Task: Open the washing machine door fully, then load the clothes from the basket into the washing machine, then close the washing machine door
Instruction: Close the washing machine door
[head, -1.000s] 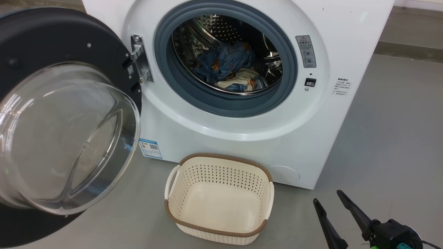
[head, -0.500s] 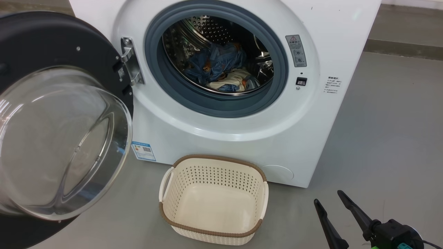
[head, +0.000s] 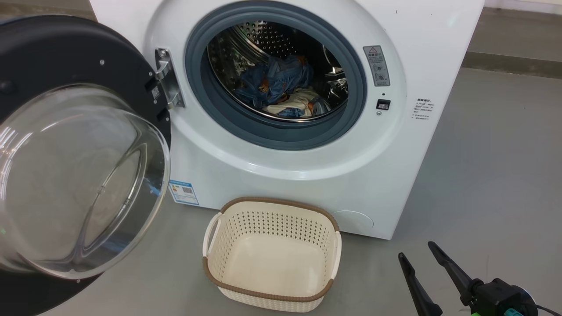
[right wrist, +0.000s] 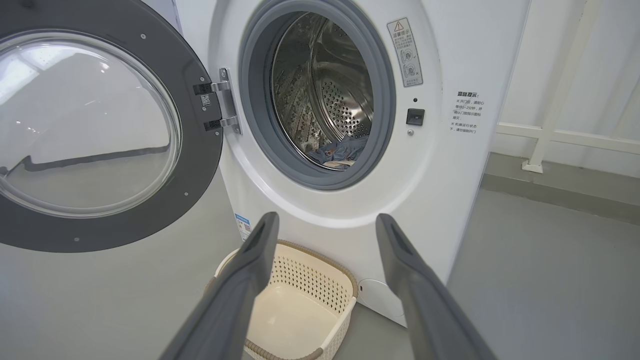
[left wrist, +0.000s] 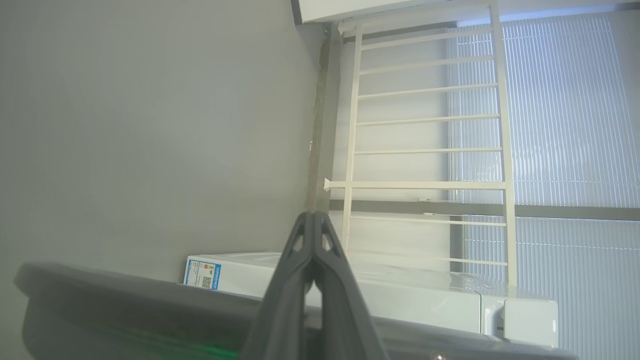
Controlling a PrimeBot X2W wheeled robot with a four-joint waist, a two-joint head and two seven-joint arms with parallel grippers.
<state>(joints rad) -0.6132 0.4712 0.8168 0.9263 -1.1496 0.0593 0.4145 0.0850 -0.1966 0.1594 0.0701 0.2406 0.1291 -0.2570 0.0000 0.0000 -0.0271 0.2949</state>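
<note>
1. Looking down from my head camera, I see the washing machine, big and white, filling the upper middle of the frame and standing on a grey floor.
2. The washing machine door, black-rimmed with a bulging clear glass bowl, is swung wide open on its hinge and fills the left side of the frame.
3. The clothes, blue fabric above a cream piece, lie inside the steel drum at the upper middle, behind the grey gasket.
4. The basket sits empty on the floor at the lower middle, just in front of the washer's base.
5. My right end effector is at the lower right, to the right of the basket and apart from it. Its two dark fingers are spread wide and hold nothing.
6. My left end effector rises from the bottom middle of its wrist view, fingers pressed together and gripping nothing. A white railing lies beyond them.
</note>
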